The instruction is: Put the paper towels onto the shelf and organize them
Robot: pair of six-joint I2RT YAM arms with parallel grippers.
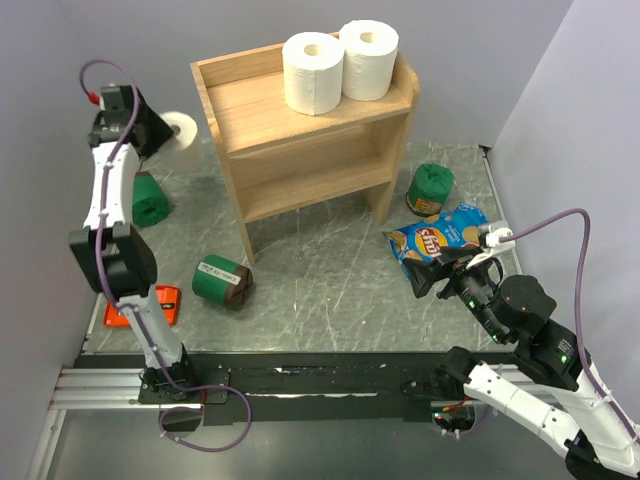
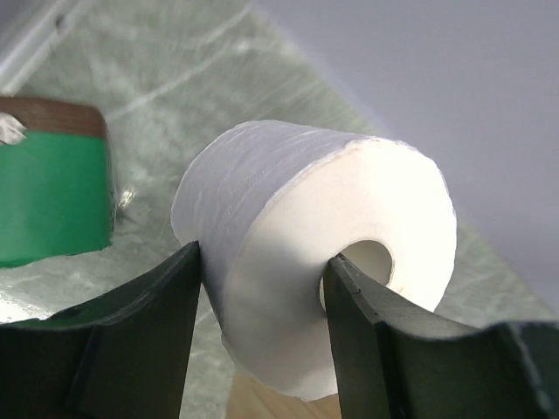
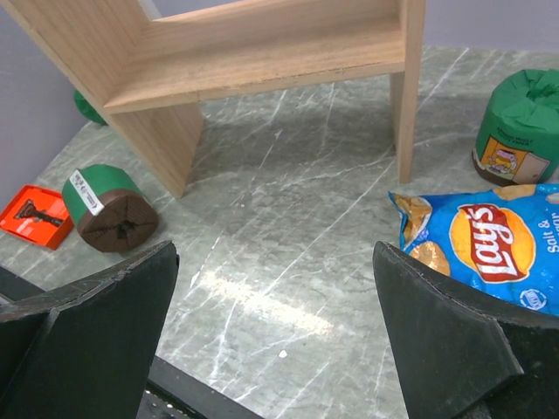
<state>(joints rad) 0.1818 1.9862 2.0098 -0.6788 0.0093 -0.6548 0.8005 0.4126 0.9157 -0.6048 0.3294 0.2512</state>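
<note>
Two white paper towel rolls (image 1: 313, 73) (image 1: 368, 59) stand upright side by side on the top of the light wooden shelf (image 1: 262, 104), at its right. My left gripper (image 1: 168, 132) is shut on the third white roll (image 1: 182, 131), held in the air left of the shelf's top. In the left wrist view one finger (image 2: 358, 305) sits in the core hole of this roll (image 2: 288, 227) and the other presses its outer wall. My right gripper (image 1: 445, 270) is open and empty, high over the table at the right front, near a chip bag.
A blue Lay's chip bag (image 1: 440, 238) lies right of the shelf. Green cylindrical packages lie at the left (image 1: 150, 200), front left (image 1: 222, 281) and right of the shelf (image 1: 429, 188). An orange packet (image 1: 145, 305) lies by the left arm. Walls close in both sides.
</note>
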